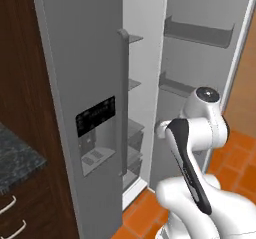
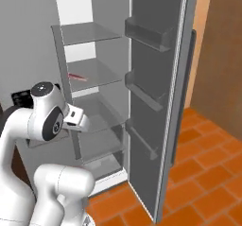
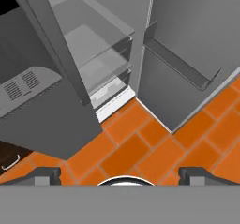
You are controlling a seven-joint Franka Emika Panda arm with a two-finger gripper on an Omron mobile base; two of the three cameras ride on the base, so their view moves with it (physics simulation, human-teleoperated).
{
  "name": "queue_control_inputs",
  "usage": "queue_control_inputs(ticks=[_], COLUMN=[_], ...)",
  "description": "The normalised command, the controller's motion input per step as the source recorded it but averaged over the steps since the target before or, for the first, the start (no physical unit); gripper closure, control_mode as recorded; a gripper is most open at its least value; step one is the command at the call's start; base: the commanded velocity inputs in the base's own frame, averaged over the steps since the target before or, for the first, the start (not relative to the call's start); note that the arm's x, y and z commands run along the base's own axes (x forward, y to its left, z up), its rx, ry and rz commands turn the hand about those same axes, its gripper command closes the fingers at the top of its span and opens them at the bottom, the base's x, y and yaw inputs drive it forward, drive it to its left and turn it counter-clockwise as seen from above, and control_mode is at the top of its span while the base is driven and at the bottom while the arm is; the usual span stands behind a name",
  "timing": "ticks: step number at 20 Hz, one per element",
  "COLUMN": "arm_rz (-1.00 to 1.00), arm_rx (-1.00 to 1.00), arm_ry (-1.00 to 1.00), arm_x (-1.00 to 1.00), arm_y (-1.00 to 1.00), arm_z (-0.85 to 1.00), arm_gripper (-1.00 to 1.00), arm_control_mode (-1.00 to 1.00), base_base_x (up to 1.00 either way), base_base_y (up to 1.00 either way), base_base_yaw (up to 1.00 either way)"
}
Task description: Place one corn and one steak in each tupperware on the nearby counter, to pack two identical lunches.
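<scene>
End effector (image 3: 120,175) wide, tips cut off; 1 steak (image 2: 78,76) on fridge shelf (image 2: 94,73), blurry.

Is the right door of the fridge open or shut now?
Open. The right fridge door is swung wide; its inner bins and the glass shelves inside show.

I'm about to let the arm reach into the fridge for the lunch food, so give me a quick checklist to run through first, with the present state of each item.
1. Right fridge door swung open: ok.
2. Gripper open, nothing between its fingers: ok.
3. A steak lying on a middle fridge shelf: ok.
4. Second steak located: cannot tell.
5. Corn located: cannot tell, none visible on the shelves.
6. Gripper aimed at the shelf: not ok, it points down at the orange floor tiles.
</scene>
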Motion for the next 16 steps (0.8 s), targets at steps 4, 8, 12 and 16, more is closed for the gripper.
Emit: queue_control_inputs(ticks=[4, 8, 12, 16], arm_rz=[0.00, 0.00, 0.00, 0.00], arm_rx=[0.00, 0.00, 0.00, 0.00], arm_ry=[0.00, 0.00, 0.00, 0.00], arm_x=[0.00, 0.00, 0.00, 0.00], arm_y=[0.00, 0.00, 0.00, 0.00], arm_z=[0.00, 0.00, 0.00, 0.00], arm_gripper=[-1.00, -1.00, -1.00, -1.00], arm_control_mode=[1.00, 1.00, 1.00, 1.00], base_base_x=[0.21, 0.04, 0.01, 0.00], base_base_y=[-0.56, -0.57, -0.70, -0.46], base_base_yaw=[0.38, 0.44, 0.46, 0.34])
